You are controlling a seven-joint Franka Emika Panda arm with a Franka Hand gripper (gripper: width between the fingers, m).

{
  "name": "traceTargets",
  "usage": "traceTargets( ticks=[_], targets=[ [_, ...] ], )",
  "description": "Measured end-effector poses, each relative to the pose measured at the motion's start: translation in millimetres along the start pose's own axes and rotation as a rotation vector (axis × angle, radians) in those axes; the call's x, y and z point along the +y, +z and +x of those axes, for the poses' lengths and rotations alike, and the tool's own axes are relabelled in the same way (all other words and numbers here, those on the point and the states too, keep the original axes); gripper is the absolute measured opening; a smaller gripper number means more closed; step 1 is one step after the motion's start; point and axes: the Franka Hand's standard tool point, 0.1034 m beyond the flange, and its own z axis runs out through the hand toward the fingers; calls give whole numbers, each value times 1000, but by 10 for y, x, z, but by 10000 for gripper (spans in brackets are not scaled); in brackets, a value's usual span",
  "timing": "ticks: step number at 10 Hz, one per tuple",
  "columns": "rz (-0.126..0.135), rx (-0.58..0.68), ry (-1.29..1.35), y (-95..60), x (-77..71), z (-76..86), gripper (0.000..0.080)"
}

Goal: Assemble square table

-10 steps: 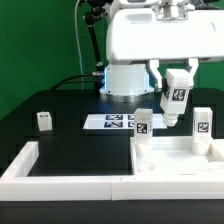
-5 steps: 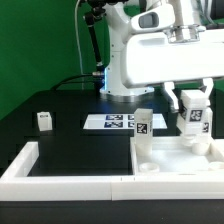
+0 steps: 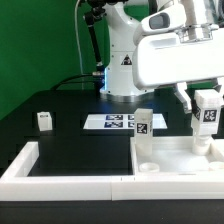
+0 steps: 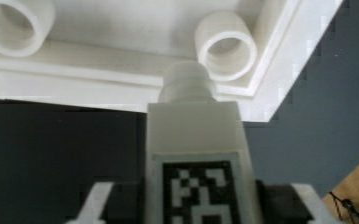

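As the pincer (image 3: 208, 106) clamps it, leg (image 3: 210, 117) upright, above panel (image 3: 170, 172)

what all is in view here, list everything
square panel: one, white, exterior view's right
corner leg: one, white, tagged, upright at the panel's left corner
loose leg: one, white, on the table, exterior view's left
held leg: one, white, tagged, above the panel's right side
border wall: one, white, front and left
marker board: one, white, mid-table
table: one, black
arm: one, white, above
pincer: one, gripping the held leg
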Motion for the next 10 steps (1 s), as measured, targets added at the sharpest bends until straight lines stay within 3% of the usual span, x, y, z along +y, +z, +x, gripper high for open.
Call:
traceTargets(
  ticks=[1,2,4,7,10],
  targets=[
    [-29,57,-19,-6,86,-43,288],
    [-30,67,-10,18,78,-116,288],
    [-29,122,17,118,-25,-103,288],
    [-3,114,17,242,-209,-76,288],
    [5,104,15,340,-257,-110,288]
  ],
)
